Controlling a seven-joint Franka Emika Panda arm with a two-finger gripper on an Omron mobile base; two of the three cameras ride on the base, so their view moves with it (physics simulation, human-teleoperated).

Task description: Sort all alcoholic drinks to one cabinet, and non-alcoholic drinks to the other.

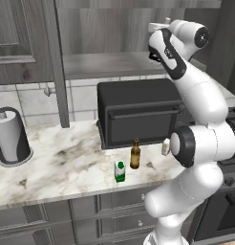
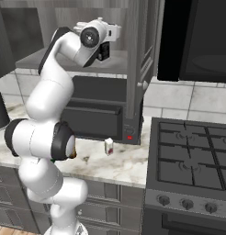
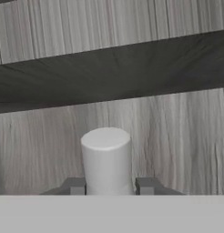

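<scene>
My gripper (image 3: 107, 185) is raised inside the open upper cabinet (image 1: 110, 64) and shut on a drink, of which I see just a white cylindrical top (image 3: 106, 159) between the fingertips (image 3: 77, 185). Its label is hidden. The cabinet's grey wood back wall and a dark shelf lie straight ahead of it. From the base views the hand (image 1: 157, 28) (image 2: 110, 36) sits high over the black oven. On the counter below stand a slim brown beer bottle (image 1: 135, 154), a small green-and-white container (image 1: 120, 171) and a small white carton (image 1: 165, 147) (image 2: 109, 147).
A black countertop oven (image 1: 138, 112) (image 2: 96, 110) stands under the cabinet. A paper towel roll (image 1: 12, 136) is at the counter's left. The open cabinet door (image 2: 135, 69) hangs beside the hand. A gas stove (image 2: 193, 156) lies to the right.
</scene>
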